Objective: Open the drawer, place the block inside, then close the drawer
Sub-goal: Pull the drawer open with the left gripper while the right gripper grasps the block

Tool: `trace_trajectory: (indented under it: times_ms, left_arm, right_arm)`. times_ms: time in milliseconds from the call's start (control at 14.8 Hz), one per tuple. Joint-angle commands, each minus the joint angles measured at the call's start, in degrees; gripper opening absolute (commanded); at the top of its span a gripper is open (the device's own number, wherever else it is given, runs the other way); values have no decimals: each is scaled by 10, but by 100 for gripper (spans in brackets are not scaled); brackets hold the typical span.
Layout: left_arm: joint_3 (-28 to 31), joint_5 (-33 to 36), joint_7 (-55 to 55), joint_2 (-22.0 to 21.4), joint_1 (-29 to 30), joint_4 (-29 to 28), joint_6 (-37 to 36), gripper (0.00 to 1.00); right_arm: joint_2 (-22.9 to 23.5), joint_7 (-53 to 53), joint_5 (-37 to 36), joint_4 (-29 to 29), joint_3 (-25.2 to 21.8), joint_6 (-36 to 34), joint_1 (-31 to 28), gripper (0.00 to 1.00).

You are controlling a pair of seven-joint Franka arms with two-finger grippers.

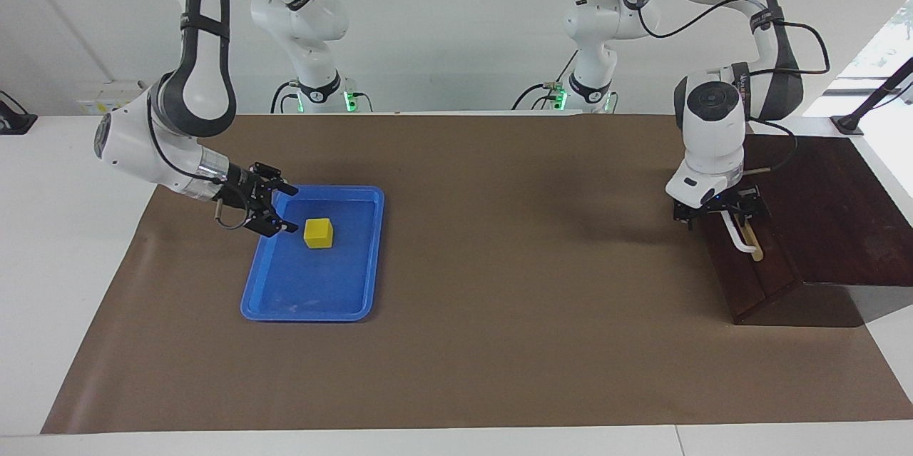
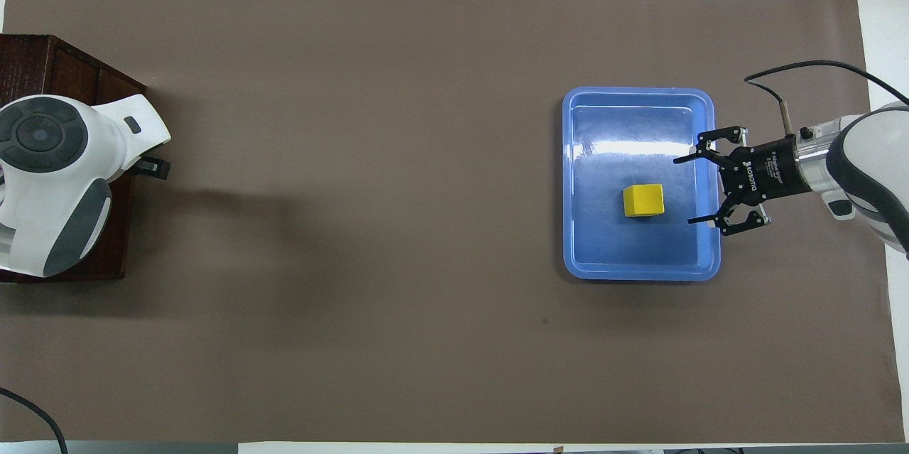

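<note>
Right gripper (image 2: 690,188), fingers spread wide and empty, hovering over the blue plastic tray (image 2: 582,255) at its rim toward the right arm's end, tips aimed at the yellow block (image 2: 643,200) but apart from it; white lettering on the black body too small to read. Left gripper (image 1: 719,217), jaws apart, sitting at the white bar handle (image 1: 735,234) of the closed dark wooden drawer (image 1: 752,277); grasp not discernible. Block resting in the glossy tray on the brown paper mat (image 1: 499,263).
</note>
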Motion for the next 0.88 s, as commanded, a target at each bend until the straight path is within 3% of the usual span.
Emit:
trace_trajectory:
  times_ms: [0, 202, 269, 472, 808]
  left_arm:
    - [-3, 16, -43, -7, 6, -41, 49, 100]
    - [-7, 12, -106, -1, -10, -35, 56, 100]
    - [-11, 1, -137, 5, -41, -29, 52, 100]
    - [-8, -114, -207, 9, -136, 1, 19, 100]
    - [-9, -117, -239, 9, -172, 14, -12, 100]
  right_arm:
    - [35, -39, 57, -1, 5, 5, -25, 100]
    - [48, -49, 67, -2, 5, 0, -28, 100]
    - [52, -66, 67, -4, 5, 0, -28, 100]
    - [54, -91, 79, -20, 5, 6, -27, 100]
    - [46, -139, 103, -61, 5, 46, -20, 100]
